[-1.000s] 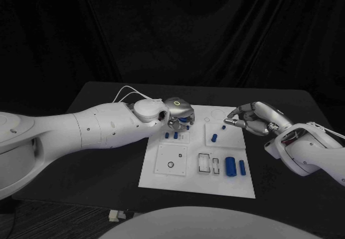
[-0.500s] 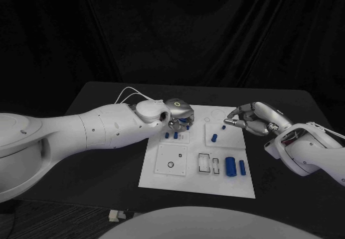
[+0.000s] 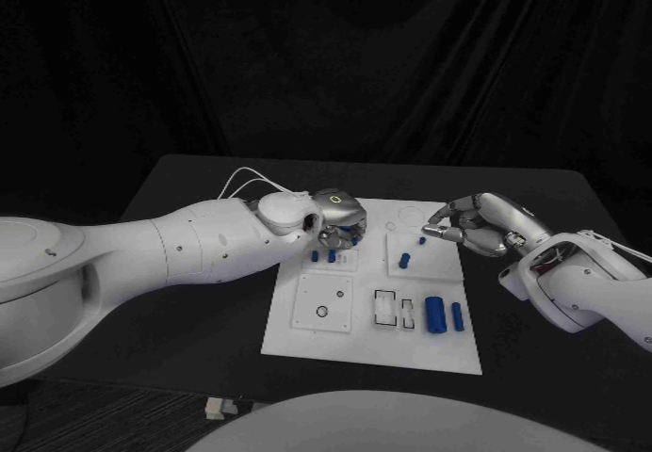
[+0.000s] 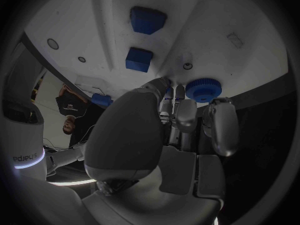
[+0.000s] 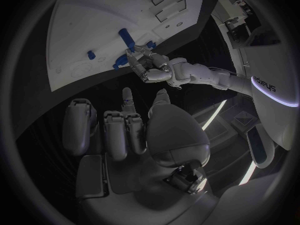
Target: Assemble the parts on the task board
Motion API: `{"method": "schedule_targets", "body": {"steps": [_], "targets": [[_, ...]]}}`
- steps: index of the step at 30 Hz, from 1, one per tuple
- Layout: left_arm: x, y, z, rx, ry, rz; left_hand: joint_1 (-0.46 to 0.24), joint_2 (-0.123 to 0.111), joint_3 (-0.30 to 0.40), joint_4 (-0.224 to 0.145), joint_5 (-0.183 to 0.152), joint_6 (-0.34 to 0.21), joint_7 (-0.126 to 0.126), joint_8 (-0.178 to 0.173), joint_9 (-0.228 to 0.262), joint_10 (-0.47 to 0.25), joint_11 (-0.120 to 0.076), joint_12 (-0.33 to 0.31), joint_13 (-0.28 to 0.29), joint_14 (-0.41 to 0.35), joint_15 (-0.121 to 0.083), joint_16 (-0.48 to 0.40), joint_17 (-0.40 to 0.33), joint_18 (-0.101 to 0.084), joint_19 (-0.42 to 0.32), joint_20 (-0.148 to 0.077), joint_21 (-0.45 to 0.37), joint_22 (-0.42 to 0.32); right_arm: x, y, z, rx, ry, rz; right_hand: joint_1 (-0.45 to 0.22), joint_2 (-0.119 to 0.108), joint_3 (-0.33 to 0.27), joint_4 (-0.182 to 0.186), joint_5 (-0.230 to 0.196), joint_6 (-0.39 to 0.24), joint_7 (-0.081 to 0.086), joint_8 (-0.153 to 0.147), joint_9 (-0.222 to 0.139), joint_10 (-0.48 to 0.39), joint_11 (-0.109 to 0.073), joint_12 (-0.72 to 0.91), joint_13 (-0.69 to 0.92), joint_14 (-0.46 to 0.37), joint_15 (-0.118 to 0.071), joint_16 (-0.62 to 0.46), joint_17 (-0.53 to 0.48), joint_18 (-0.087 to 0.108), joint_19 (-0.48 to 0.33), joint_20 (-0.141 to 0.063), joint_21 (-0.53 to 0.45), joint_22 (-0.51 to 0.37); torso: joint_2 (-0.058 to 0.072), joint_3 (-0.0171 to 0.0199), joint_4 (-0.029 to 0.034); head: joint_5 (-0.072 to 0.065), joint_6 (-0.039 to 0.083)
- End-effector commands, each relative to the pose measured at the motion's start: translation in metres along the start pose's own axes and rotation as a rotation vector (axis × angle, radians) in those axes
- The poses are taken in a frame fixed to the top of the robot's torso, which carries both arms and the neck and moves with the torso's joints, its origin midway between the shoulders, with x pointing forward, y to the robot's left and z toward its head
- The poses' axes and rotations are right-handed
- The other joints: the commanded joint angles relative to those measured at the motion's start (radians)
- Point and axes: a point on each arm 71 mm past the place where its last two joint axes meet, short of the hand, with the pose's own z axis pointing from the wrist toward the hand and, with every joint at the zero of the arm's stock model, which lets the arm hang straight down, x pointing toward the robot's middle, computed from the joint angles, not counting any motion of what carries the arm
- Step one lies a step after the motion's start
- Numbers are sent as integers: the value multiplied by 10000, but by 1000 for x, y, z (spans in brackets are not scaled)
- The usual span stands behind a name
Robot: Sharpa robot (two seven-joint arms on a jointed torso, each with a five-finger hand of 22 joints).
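My left hand (image 3: pixel 337 215) sits over task board (image 3: pixel 353 334) at 11 o'clock corner, fingers bunched by blue gear (image 4: pixel 204 90); can't tell if anything is held. Right hand (image 3: pixel 479 224) hovers at 2 o'clock edge, fingers curled, nothing in them. Blue parts (image 3: pixel 436 314) lie at 5 o'clock.

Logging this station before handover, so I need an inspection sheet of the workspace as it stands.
Surface: black table, bare around the board.
Job's things: white task board centred; blue parts lying near its front edge, smaller blue pieces further back.
Clutter: nothing seen.
Hands: left hand over the board's far left corner, hold unclear; right hand at the board's far right, fingers curled, nothing seen held.
Cables: white cable looping at the left wrist.
Surroundings: dark curtain.
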Motion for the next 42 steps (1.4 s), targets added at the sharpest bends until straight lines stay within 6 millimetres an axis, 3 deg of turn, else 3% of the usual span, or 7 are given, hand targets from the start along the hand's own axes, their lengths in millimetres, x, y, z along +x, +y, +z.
{"method": "schedule_targets", "body": {"steps": [1, 11, 20, 32, 42], "targets": [[1, -4, 1, 244, -29, -14, -92, -12, 93, -39, -73, 118, -6, 82, 33, 140, -8, -46, 24, -36, -5, -54, -16, -139, -4, -41, -33, 1804, 1, -1, 0, 114, 67, -24, 55, 17, -44, -15, 38, 57, -37, 1, -1, 913, 28, -38, 2447, 921, 21, -43, 2048, 146, -66, -9, -56, 1818, 1, -3, -2, 6, -1], [1, -4, -1, 362, -397, 1, 17, 203, 299, -387, -20, 635, 28, 508, 274, 848, -76, 25, 107, 35, -58, -96, -158, -172, 73, -71, 130, 1850, 1, -1, -1, 142, 71, -26, 61, 20, -43, -16, 42, 58, -37, 1, -1, 902, 28, -48, 2431, 917, 21, -50, 2033, 150, -74, -10, -75, 1812, 1, -2, 3, 16, -1], [-2, -1, -15, 462, -1139, -34, 79, 198, 444, -700, -90, 951, 112, 735, 419, 1458, -67, -39, 154, 178, -73, -165, -258, -215, 171, -101, 342, 1908, 1, -2, -1, 180, 81, -32, 78, 29, -39, -17, 50, 59, -38, 1, -2, 897, 27, -52, 2424, 912, 20, -58, 2016, 154, -82, -11, -92, 1807, -4, -4, -2, 29, -1], [-23, 15, -54, 191, -1819, 31, 22, 43, 846, -845, -314, 1045, 134, 652, 418, 1737, -49, -506, 67, 234, -81, -422, -587, -196, 138, -110, 246, 1880, 2, -4, -1, 263, 156, -34, 91, 35, -37, -18, 54, 60, -39, 1, -2, 886, 26, -62, 2408, 910, 19, -63, 2007, 158, -91, -12, -111, 1801, -12, -5, 11, 76, -1], [-24, 31, -73, -242, -1607, 47, -117, -45, 1038, -833, -618, 1174, 102, 625, 435, 1942, -82, -819, 1, 193, -101, -638, -846, -172, 78, -110, 110, 1846, 4, -5, -1, 315, 221, -19, 102, 39, -35, -19, 56, 60, -39, 0, -2, 883, 26, -65, 2403, 909, 18, -65, 2002, 158, -92, -12, -115, 1800, -24, -1, 2, 106, -1]]}}
